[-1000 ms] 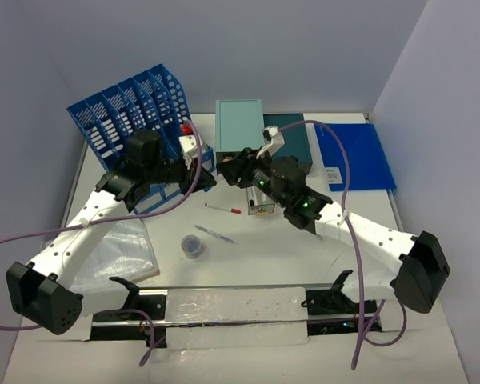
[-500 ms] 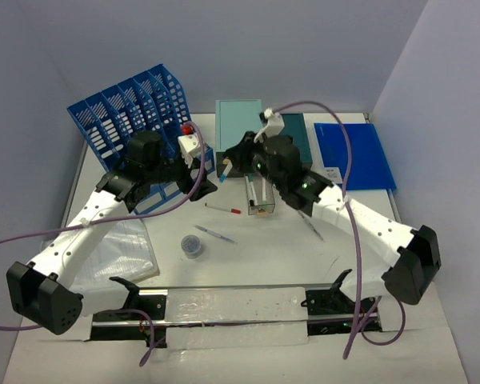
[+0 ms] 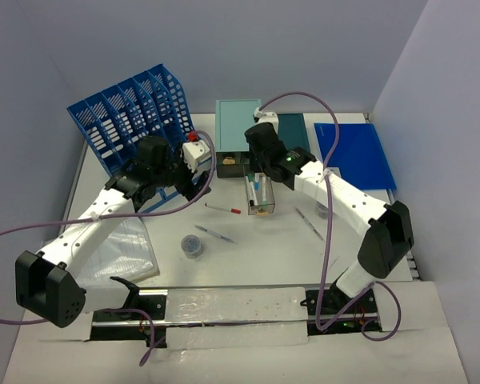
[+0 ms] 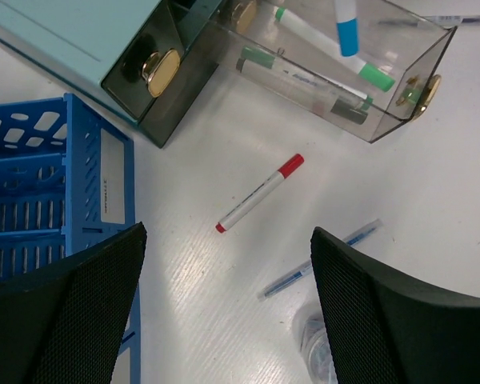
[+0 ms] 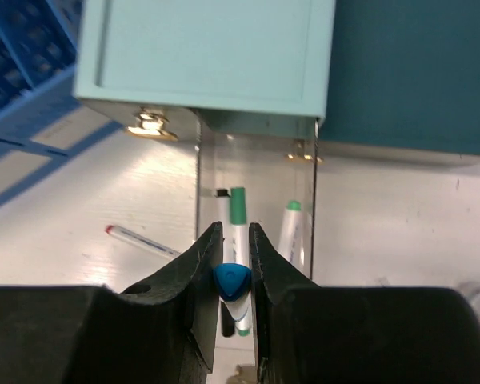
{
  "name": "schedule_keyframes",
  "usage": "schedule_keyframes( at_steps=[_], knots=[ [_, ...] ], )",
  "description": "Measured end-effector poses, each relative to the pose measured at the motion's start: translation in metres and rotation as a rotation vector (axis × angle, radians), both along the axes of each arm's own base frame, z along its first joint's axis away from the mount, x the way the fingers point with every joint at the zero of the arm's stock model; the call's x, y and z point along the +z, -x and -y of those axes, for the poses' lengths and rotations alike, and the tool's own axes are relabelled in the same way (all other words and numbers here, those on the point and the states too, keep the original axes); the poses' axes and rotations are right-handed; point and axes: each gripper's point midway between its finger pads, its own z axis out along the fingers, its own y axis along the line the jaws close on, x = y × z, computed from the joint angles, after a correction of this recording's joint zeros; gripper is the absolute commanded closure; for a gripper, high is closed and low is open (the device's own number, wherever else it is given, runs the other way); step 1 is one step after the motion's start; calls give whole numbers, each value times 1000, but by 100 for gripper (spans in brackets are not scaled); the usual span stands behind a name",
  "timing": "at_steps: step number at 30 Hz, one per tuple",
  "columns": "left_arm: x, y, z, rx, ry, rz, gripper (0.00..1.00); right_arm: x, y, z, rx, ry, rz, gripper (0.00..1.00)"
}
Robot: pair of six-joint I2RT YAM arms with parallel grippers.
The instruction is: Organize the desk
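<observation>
On the white desk (image 3: 256, 264) lie a red-capped marker (image 3: 222, 209) (image 4: 260, 192) and a thin blue pen (image 3: 214, 234) (image 4: 320, 260). My left gripper (image 3: 194, 182) (image 4: 228, 320) hangs above them, open and empty. My right gripper (image 3: 256, 180) (image 5: 233, 276) is shut on a blue-capped marker (image 5: 233, 282) (image 4: 346, 28), held upright over the pulled-out clear drawer (image 3: 260, 198) (image 5: 256, 172). Green-capped markers (image 5: 238, 210) (image 4: 336, 60) lie in that drawer.
The light teal drawer box (image 3: 238, 128) (image 5: 208, 56) stands behind the clear drawer, a dark teal box (image 5: 408, 72) and a blue folder (image 3: 354, 156) to its right. Blue file rack (image 3: 128, 120) at back left. A plastic sleeve (image 3: 120, 248), round container (image 3: 192, 246) and another pen (image 3: 310, 224) lie nearer.
The two grippers met by the teal box. The left one opened and drew back a little. The right one closed on the blue-capped marker and swung it right, over the clear drawer.
</observation>
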Motion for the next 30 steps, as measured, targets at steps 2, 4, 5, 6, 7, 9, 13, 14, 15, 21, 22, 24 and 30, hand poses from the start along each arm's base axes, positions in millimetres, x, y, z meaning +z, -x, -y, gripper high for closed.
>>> schedule_keyframes(
  at_steps=[2, 4, 5, 6, 7, 9, 13, 14, 15, 21, 22, 24, 30],
  knots=[
    [-4, -2, -2, 4, -15, 0, 10, -10, 3, 5, -4, 22, -26, 99],
    [-9, -4, -3, 7, -31, -1, 10, -18, 6, 8, -4, 38, -47, 75],
    [-12, -4, -3, 7, -39, -3, 11, -21, 8, 9, -2, 43, -56, 61],
    [-16, -6, -4, 6, -49, -6, 11, -24, 10, 9, 0, 48, -65, 48],
    [-20, -7, -4, 6, -61, -9, 12, -27, 11, 10, 2, 53, -73, 36],
    [-31, -10, -4, 3, -87, -26, 14, -30, 14, 11, 7, 62, -86, 26],
    [-68, -16, -4, -13, -153, -96, 16, -31, 15, 12, 11, 72, -89, 23],
    [-78, -17, -4, -17, -168, -117, 17, -31, 15, 13, 12, 74, -91, 23],
    [-89, -17, -4, -23, -184, -140, 17, -31, 15, 13, 12, 74, -91, 23],
    [-129, -19, 2, -87, -236, -231, 21, -27, 22, 18, 17, 63, -79, 23],
    [-132, -21, 5, -104, -238, -233, 22, -26, 25, 19, 19, 59, -77, 23],
    [-136, -26, 10, -141, -244, -226, 22, -25, 30, 23, 22, 51, -69, 23],
    [-149, -26, 18, -265, -258, -196, 22, -27, 44, 35, 20, 42, -57, 23]
  ],
)
